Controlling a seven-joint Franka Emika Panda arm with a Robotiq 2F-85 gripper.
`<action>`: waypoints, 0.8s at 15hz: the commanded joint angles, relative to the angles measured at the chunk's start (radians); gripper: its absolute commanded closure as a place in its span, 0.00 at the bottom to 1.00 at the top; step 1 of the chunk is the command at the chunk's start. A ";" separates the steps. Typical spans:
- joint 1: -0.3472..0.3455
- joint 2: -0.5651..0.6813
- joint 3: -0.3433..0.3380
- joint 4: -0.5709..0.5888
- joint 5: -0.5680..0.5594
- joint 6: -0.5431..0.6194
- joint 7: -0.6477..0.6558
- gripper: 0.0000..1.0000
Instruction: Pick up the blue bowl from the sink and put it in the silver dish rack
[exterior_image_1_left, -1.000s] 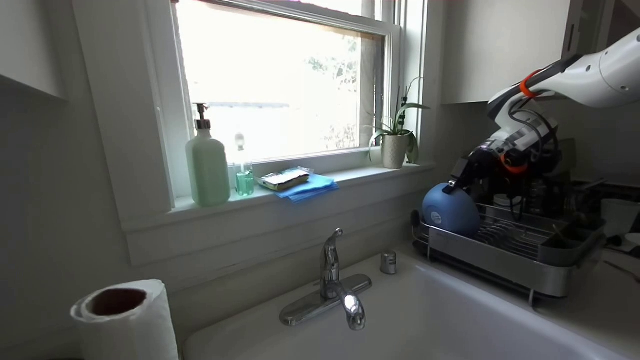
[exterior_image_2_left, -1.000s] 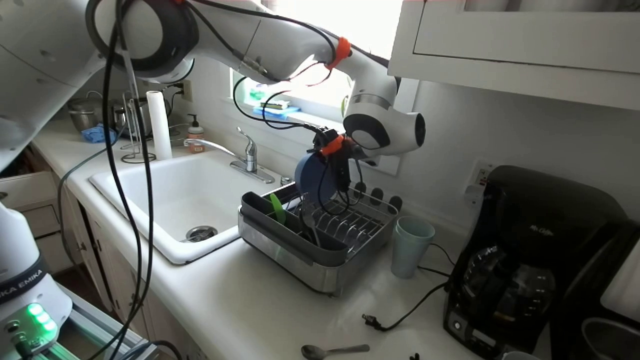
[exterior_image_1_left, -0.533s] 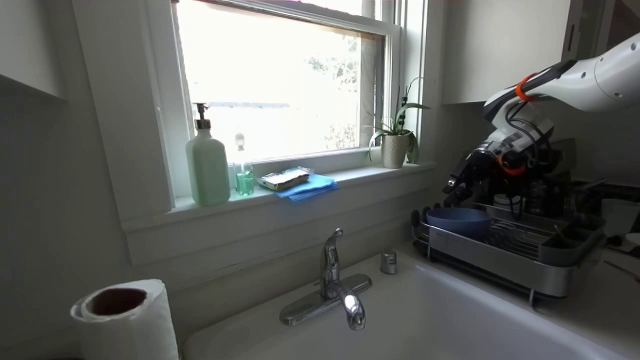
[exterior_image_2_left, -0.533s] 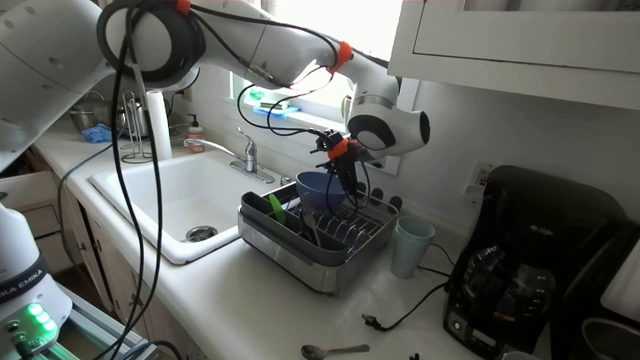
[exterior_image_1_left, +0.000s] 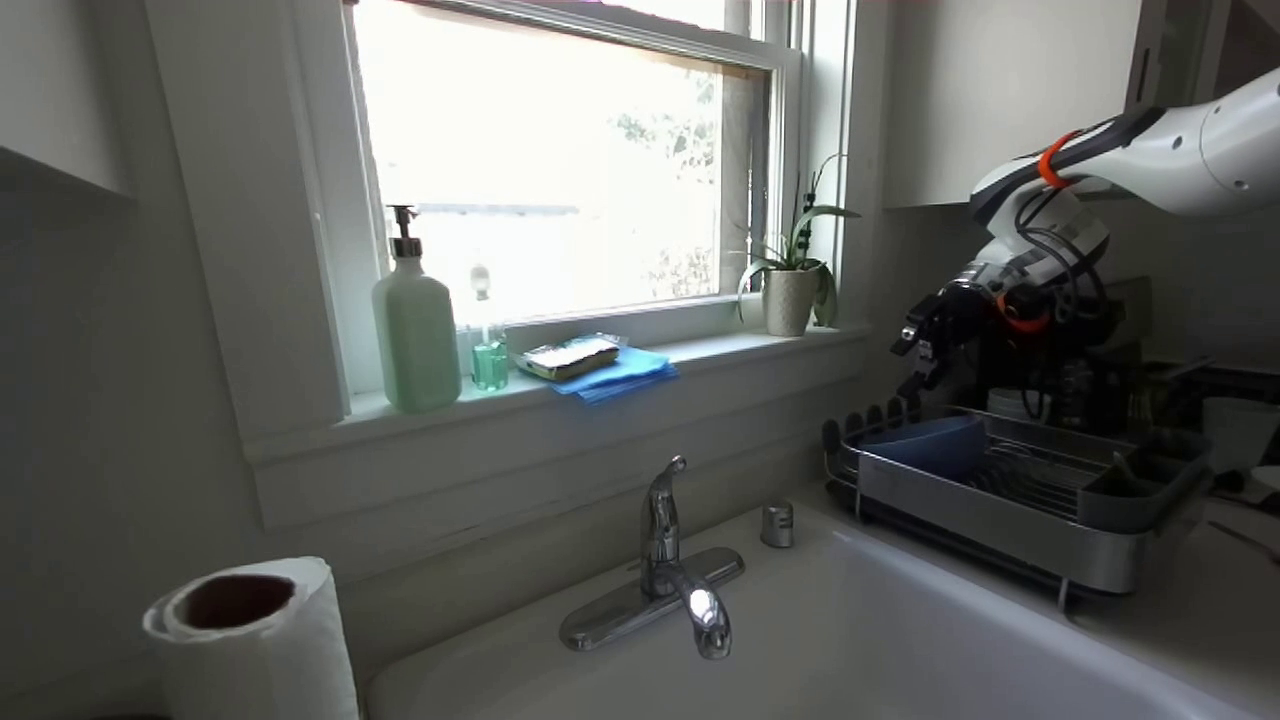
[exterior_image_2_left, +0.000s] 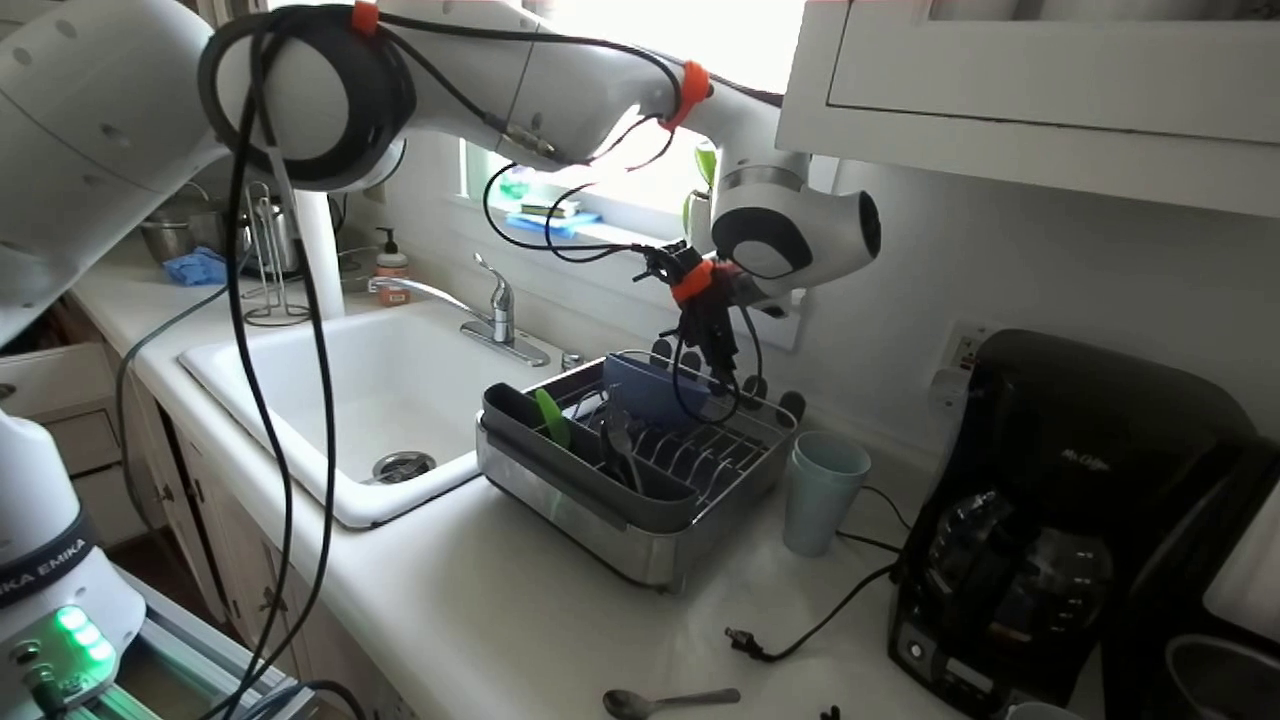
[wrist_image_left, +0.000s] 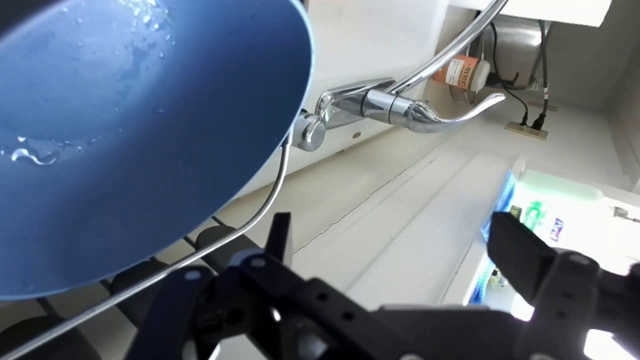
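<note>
The blue bowl (exterior_image_1_left: 930, 448) rests tilted in the silver dish rack (exterior_image_1_left: 1000, 515), its opening mostly upward, at the rack's end near the window wall. In an exterior view cutlery in the rack's holder partly hides the bowl (exterior_image_2_left: 655, 390). My gripper (wrist_image_left: 392, 219) is open, its fingers wide apart with nothing between them. In the wrist view the bowl (wrist_image_left: 200, 130) lies left of the fingers, water drops inside it, not touching them. Just above the bowl and rack, the gripper (exterior_image_1_left: 906, 362) hangs clear. The white sink (exterior_image_2_left: 320, 385) stands beside the rack, with no bowl in it.
A grey cutlery holder (exterior_image_2_left: 590, 475) runs along the rack's near side. Pale cups (exterior_image_2_left: 825, 490) and a black coffee maker (exterior_image_2_left: 1060, 520) stand beyond it. The faucet (exterior_image_1_left: 665, 570) rises behind the sink. A potted plant (exterior_image_1_left: 788, 300) sits on the windowsill, and a wall cabinet (exterior_image_2_left: 1030, 120) overhangs the counter.
A second ago the gripper was shut on the bowl's rim, holding it on edge. It has let go and risen slightly. The bowl has dropped and tipped over into the rack.
</note>
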 joint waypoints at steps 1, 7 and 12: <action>0.006 -0.027 -0.024 0.039 -0.022 -0.008 0.074 0.00; 0.062 -0.080 -0.049 -0.028 -0.034 0.031 0.216 0.00; 0.235 -0.209 -0.062 -0.310 -0.060 0.254 0.251 0.00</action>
